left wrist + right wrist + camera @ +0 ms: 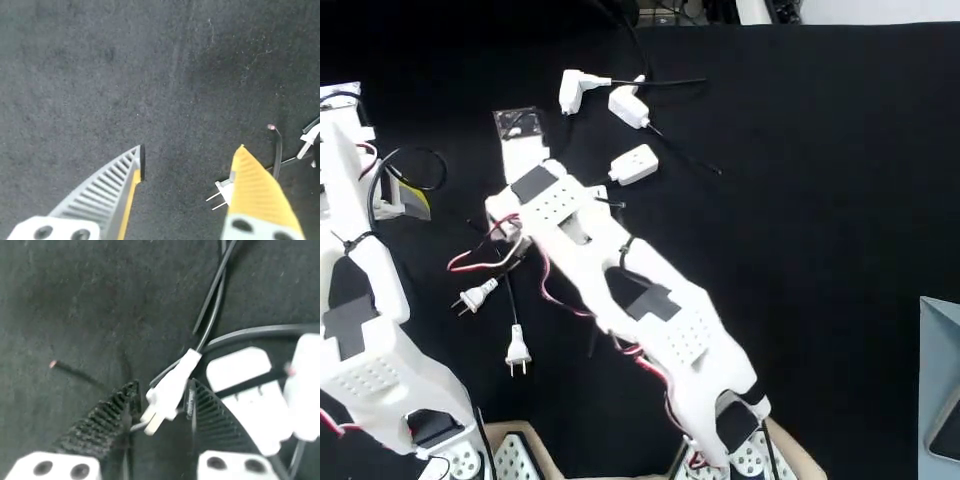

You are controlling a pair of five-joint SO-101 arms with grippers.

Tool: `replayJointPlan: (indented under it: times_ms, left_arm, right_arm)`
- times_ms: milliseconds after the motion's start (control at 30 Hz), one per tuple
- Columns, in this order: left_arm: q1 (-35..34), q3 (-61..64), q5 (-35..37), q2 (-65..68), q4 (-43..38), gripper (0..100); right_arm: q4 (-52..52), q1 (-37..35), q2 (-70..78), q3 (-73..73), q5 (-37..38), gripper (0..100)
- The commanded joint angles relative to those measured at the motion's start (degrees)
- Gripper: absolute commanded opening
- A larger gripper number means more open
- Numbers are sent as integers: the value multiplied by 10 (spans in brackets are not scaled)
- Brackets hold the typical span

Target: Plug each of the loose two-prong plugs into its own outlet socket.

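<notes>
Overhead, high view: black table cloth [820, 200].
- Left arm at the left edge, its left gripper [408, 203] with yellow fingers low over the cloth.
- Right arm running from the near edge up the middle, its right gripper [517, 125] with dark fingers beside the sockets.
- Three white outlet sockets at the far side: far socket [571, 90], middle socket [629, 107] just beside it, and near socket [634, 164].
- Two loose plugs lie between the arms: first plug [477, 296] and second plug [517, 352], both apart from the sockets.

Left wrist view:
- The left gripper [191, 150] has its fingers spread wide with bare cloth between them and nothing held.
- A two-prong plug [220, 194] lies on the cloth, partly hidden behind the yellow finger [255, 190].
- A thin black wire [276, 150] lies near.

Right wrist view:
- The right gripper [163, 385] has its fingers parted to either side of a white plug [167, 392], with a narrow gap on one side and no firm clamp to be seen.
- A white socket block [240, 375] sits just beside, crossed by a black cable [210, 305].
</notes>
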Motion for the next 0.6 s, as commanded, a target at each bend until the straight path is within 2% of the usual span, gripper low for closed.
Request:
replayJointPlan:
  times_ms: [0,567]
  left_arm:
    - [-3,-2,-2,-30,-5,284]
    - [-4,-2,-3,-25,-5,284]
  right_arm:
    - [32,-14,-1,-50,-29,152]
    - [24,1,83,-114,-56,152]
